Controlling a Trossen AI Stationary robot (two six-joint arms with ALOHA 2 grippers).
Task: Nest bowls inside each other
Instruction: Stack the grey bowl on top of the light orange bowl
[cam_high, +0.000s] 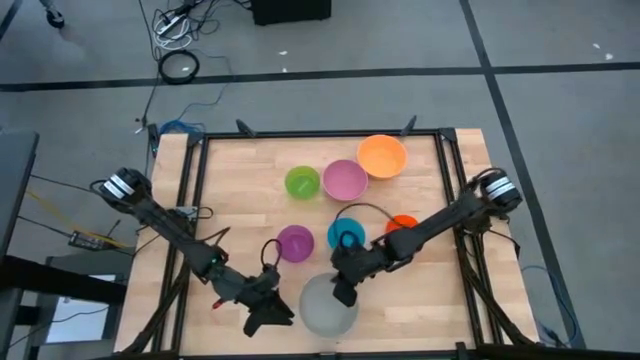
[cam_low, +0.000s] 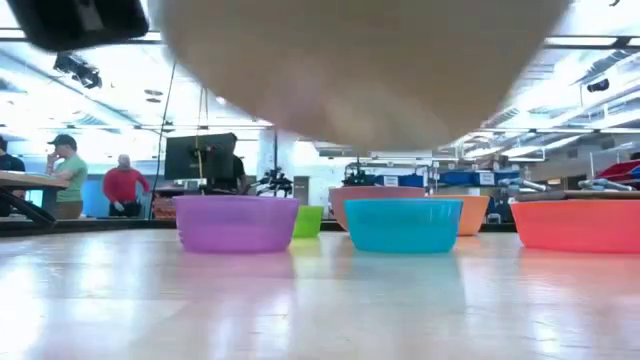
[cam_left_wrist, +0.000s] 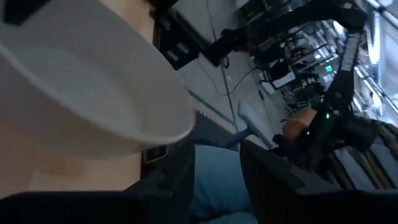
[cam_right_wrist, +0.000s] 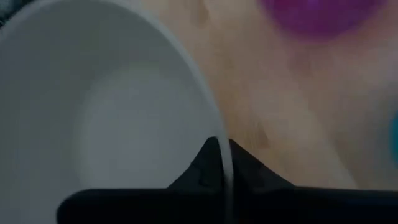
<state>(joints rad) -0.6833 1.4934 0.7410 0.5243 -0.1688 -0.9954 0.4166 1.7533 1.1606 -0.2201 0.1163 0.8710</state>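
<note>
At the table's near edge, the right gripper (cam_high: 342, 293) pinches the grey-white bowl's (cam_high: 328, 307) rim; the left gripper (cam_high: 281, 313), fingers apart, waits just beside it.

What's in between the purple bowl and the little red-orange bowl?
The blue bowl sits between the purple bowl and the red-orange bowl. The high view shows it, and the right arm crosses over that spot too.
</note>
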